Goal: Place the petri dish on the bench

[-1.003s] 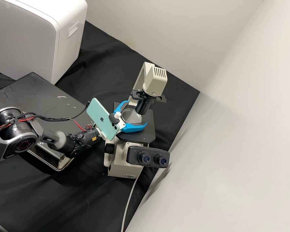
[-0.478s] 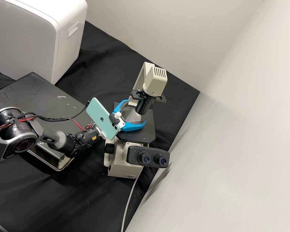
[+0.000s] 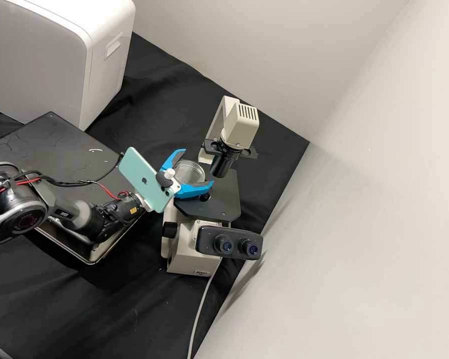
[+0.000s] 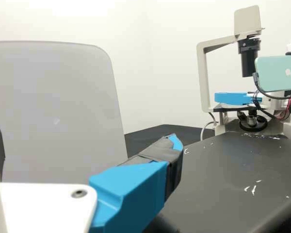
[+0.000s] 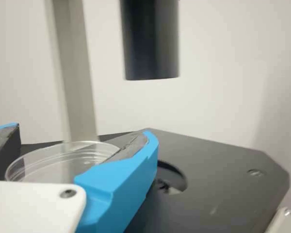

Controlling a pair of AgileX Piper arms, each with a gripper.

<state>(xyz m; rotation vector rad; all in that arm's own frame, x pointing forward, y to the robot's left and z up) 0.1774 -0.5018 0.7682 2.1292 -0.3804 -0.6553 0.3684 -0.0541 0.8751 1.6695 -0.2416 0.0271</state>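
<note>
Pale walls [image 3: 374, 174] are closing in on the black bench [image 3: 110, 309] from behind and from one side. Starting at the left, a white box [image 3: 55, 55] is standing well apart from the right pincer [image 3: 197, 168], off behind its arm, and a dark plate [image 3: 50, 144] is lying under that arm. A mint phone [image 3: 144, 179] is riding on the wrist just behind the fingers [image 3: 195, 189]. The right pincer is clasping the dish [image 3: 187, 173] by its rim, one blue finger on each side, and seems to be holding it clear of the stage [image 3: 219, 199], which is lying just below and beyond the fingertips. A black lens tube [image 3: 219, 162] is hanging just past the dish. The left pincer [image 4: 82, 138] is sitting with fingers spread and nothing between them, facing the box, well apart from the microscope [image 3: 204, 239]. Doing this carry well probably means keeping the dish level, squeezing lightly so the clear plastic is not slipping, backing off until clear of tube and stage edge, then lowering onto bare bench and letting go only once the base is resting flat.
</note>
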